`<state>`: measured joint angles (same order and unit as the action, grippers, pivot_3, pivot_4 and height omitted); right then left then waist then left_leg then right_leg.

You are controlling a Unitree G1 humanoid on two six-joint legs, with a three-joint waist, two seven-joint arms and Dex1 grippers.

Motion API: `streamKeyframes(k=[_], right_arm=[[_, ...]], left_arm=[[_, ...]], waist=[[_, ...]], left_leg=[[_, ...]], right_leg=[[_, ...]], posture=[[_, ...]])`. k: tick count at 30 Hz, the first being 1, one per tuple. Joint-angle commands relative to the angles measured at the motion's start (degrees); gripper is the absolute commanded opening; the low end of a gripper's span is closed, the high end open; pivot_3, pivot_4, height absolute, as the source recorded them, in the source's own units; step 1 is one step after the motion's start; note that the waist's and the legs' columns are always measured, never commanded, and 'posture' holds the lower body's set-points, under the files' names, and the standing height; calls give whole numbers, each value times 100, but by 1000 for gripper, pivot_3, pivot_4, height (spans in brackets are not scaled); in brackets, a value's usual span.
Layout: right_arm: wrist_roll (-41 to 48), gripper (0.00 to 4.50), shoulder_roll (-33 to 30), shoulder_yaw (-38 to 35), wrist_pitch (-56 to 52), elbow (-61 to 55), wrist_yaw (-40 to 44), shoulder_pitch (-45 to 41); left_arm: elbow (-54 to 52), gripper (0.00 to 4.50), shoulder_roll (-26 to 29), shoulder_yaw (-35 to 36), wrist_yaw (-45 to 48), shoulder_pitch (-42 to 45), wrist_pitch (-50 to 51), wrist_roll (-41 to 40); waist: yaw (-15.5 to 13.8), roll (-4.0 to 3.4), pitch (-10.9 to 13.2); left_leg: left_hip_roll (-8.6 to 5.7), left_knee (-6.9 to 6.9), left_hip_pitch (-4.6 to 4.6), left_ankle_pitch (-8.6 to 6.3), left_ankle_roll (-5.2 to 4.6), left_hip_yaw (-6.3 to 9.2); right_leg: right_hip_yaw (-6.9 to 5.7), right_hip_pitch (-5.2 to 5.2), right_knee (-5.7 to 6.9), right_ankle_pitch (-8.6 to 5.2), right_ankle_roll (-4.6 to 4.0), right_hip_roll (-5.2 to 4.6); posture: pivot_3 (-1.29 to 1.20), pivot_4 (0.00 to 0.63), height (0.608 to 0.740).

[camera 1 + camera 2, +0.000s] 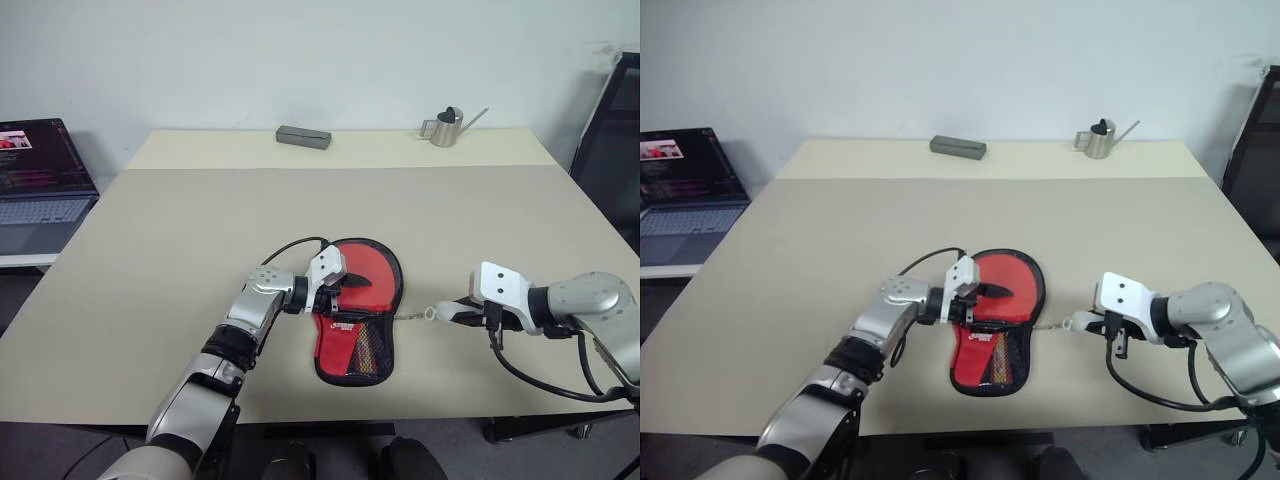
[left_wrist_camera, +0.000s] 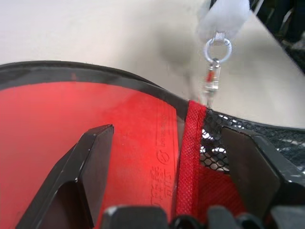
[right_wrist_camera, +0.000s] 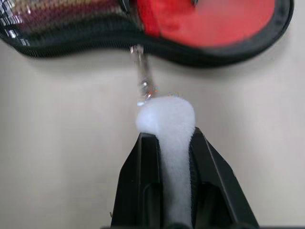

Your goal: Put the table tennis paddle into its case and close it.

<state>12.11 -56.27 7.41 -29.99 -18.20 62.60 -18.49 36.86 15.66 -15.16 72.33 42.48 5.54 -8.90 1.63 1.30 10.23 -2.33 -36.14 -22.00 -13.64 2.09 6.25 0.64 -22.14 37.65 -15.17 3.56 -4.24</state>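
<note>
Our right gripper (image 3: 167,143) is clamped on the white tab (image 3: 167,119) that hangs from the zipper pull (image 3: 143,78) at the right edge of the case (image 1: 358,335), and the pull stretches out straight between them. Our left gripper (image 2: 171,162) has its fingers (image 2: 90,157) spread wide, resting over the case with one finger over the red paddle (image 1: 372,270) and the other over the mesh pocket (image 2: 214,143). The case lies flat near the front of the bench (image 1: 200,220), red side up, paddle face showing at its round end. Far back sit a grey block (image 1: 303,137) and a small metal watering can (image 1: 447,126). A laptop (image 1: 40,180) stands off to the left.
</note>
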Motion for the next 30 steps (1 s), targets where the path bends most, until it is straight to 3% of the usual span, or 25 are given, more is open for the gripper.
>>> streamKeyframes(k=[1, 13, 30], right_arm=[[144, 222, -15, -188, -128, -235, 25, -164], [38, 222, -67, -99, -87, -513, -73, 148], [211, 210, -199, -272, -242, -1351, -124, 763]], left_arm=[[436, 3896, -12, -62, 170, 28, 199, 115], [1009, 3896, -1, -380, 82, -25, -770, 718], [1294, 3896, -190, -425, -36, -104, -822, 741]], waist=[[0, 0, 0], [-6, -2, -16], [-29, -12, -81]], left_leg=[[0, 0, 0, 0, 0, 1], [1, 0, 15, 0, 0, 2], [1, 2, 52, -2, -1, 14]], right_leg=[[-1, 0, 0, 0, 1, 0], [-1, 14, 1, -6, 10, 0], [-13, 84, -62, 1, 37, -1]], posture=[[0, 150, 740], [0, 150, 740], [0, 150, 740]])
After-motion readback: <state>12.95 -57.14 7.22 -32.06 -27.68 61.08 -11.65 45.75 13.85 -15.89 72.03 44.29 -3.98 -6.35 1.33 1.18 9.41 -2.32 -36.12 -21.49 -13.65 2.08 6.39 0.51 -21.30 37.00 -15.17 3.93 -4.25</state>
